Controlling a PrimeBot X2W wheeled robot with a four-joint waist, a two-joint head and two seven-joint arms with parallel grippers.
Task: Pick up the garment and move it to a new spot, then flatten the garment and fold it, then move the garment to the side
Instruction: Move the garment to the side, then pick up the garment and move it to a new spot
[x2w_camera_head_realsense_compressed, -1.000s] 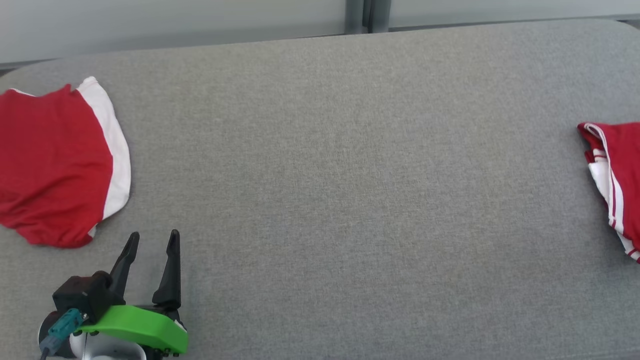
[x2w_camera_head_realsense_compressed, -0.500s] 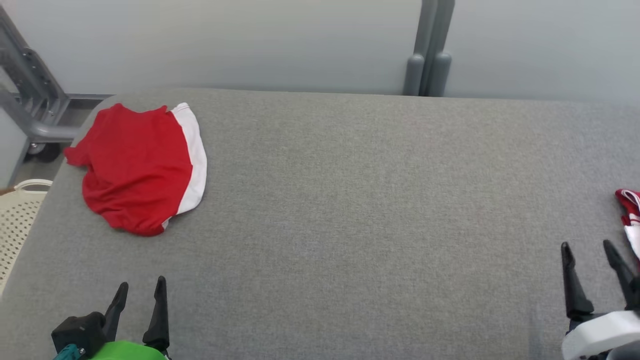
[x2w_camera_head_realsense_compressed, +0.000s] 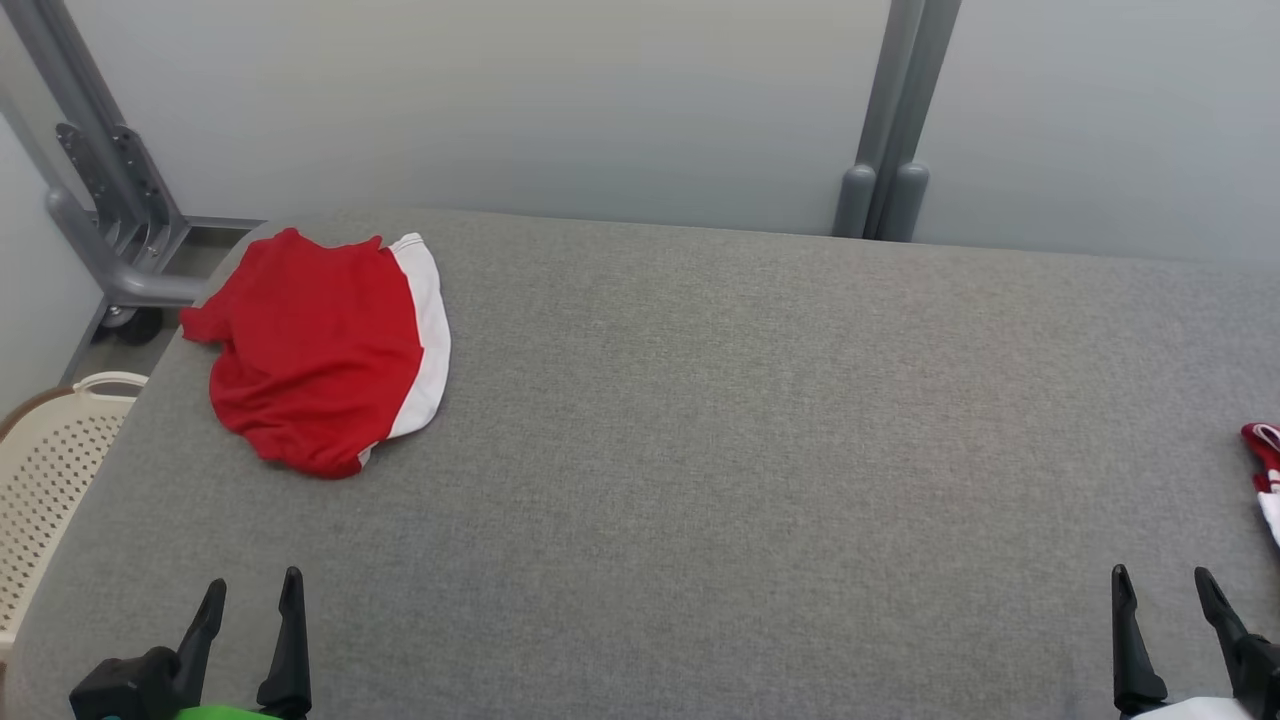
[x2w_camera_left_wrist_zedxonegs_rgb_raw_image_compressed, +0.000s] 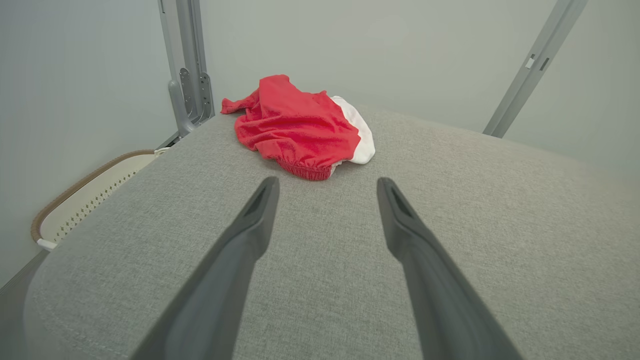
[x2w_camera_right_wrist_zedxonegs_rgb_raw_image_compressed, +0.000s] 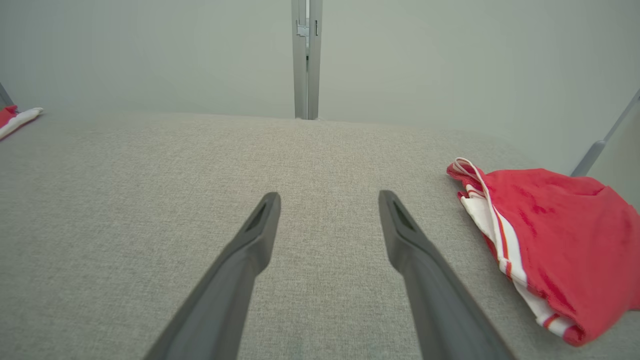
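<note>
Loc: red garment (x2w_camera_head_realsense_compressed: 315, 360) bunched at far-left corner of worktop (x2w_camera_head_realsense_compressed: 750, 450), basket (x2w_camera_head_realsense_compressed: 45, 470) just beside. 2nd, striped garment (x2w_camera_right_wrist_zedxonegs_rgb_raw_image_compressed: 550, 240) at right edge. Left end effector (x2w_camera_head_realsense_compressed: 253, 580) & right end effector (x2w_camera_head_realsense_compressed: 1161, 572) open, empty, well apart from cloth. Risks: wrong garment picked; pinch catches 1 layer only; drag tips cloth off edge.

A garment (x2w_camera_head_realsense_compressed: 320, 350) lies on the table (x2w_camera_head_realsense_compressed: 750, 450) ahead of the left gripper (x2w_camera_head_realsense_compressed: 250, 582); a second garment (x2w_camera_head_realsense_compressed: 1264, 468) lies right of the right gripper (x2w_camera_head_realsense_compressed: 1158, 572).

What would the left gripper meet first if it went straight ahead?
Probably the red-and-white garment: it lies on the grey cushion just beyond the open left gripper, roughly in line, though the gripper's height is unclear.
</note>
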